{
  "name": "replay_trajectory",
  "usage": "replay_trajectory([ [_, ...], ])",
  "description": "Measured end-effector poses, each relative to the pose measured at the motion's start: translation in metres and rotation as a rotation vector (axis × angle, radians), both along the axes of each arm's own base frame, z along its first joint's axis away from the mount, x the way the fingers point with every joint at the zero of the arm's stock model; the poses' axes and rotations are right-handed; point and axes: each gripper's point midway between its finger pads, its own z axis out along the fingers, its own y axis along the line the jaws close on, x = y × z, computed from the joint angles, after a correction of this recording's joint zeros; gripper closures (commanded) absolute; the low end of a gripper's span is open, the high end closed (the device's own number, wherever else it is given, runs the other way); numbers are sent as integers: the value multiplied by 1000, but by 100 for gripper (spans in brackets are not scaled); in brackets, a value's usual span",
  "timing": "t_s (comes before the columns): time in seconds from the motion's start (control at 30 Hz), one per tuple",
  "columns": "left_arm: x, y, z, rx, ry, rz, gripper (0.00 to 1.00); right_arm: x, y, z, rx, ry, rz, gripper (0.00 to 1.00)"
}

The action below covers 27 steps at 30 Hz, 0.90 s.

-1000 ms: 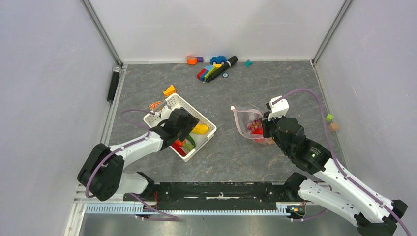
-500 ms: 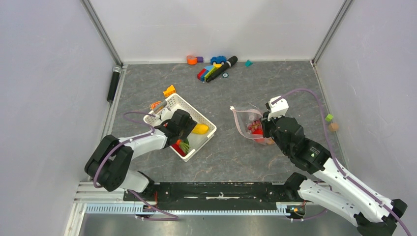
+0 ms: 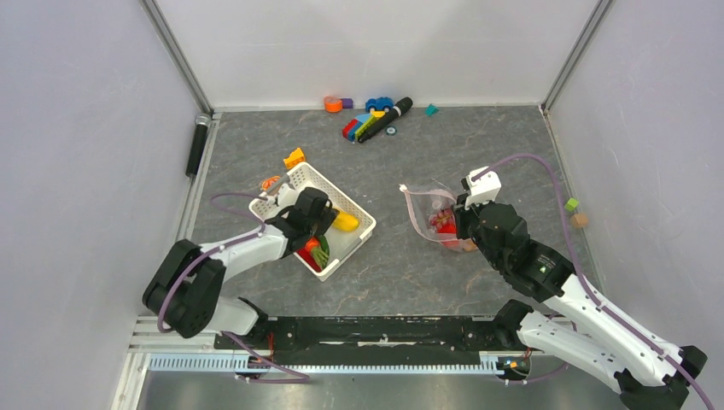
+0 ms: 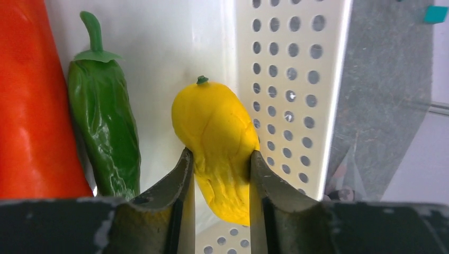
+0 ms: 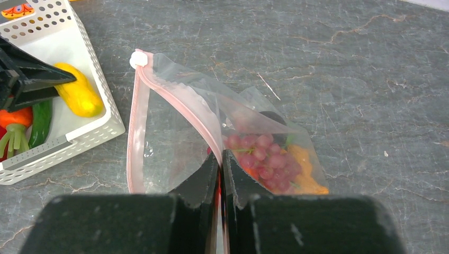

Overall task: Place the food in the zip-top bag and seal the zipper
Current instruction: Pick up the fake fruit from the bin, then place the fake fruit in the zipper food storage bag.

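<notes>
Zip-top bag [image 5: 174, 143]: clear, soft plastic, lying flat a little to the right of the desk's centre with its mouth turned toward the left edge.
Contents: grapes [image 5: 259, 151] and some orange and red pieces, bunched at the closed end.
Zipper [image 5: 174, 100]: pink strip, unsealed, with a white slider [image 5: 138, 58] at its far end.
Right gripper [image 5: 218, 156]: fingers clenched on the upper lip of the bag, lifting the mouth open.
Handling, by judgement: limp, light and slick. It is best taken by the stiffer zipper strip, since the film itself would crumple and slip.

Food, remaining: mango [image 4: 217, 132], green chilli [image 4: 103, 121] and a red-orange piece [image 4: 32, 106], all in the white basket [image 4: 296, 106] left of the desk's centre.
Left gripper [image 4: 219, 156]: fingers closed across the mango's lower half, its stem end pointing away. The mango lies beside the perforated wall and apart from the chilli.
Handling, by judgement: hollow plastic, light, smooth and rounded. A hold across the thickest part suits it, as a tapered end may squirt out.
</notes>
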Motion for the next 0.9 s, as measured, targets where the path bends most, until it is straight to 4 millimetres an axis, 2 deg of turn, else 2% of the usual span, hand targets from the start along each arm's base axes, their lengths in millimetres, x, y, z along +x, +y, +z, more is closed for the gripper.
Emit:
replay_trajectory([
  [0.1,-1,6,17,-5,-48,13,98,0,-1,0,-1,-1,-4,90],
  [0.4,-7,37,91,5,-291,57,98,1,-2,0,-3,-3,-12,90],
  [0.57,-13,46,123,31,-420,21,98,1,-2,0,-3,-4,-13,90],
  [0.7,-13,41,149,45,-520,-47,98,1,-2,1,-2,-4,-12,90],
  [0.9,-14,20,167,56,-608,-187,98,0,-3,3,6,-10,-12,90],
])
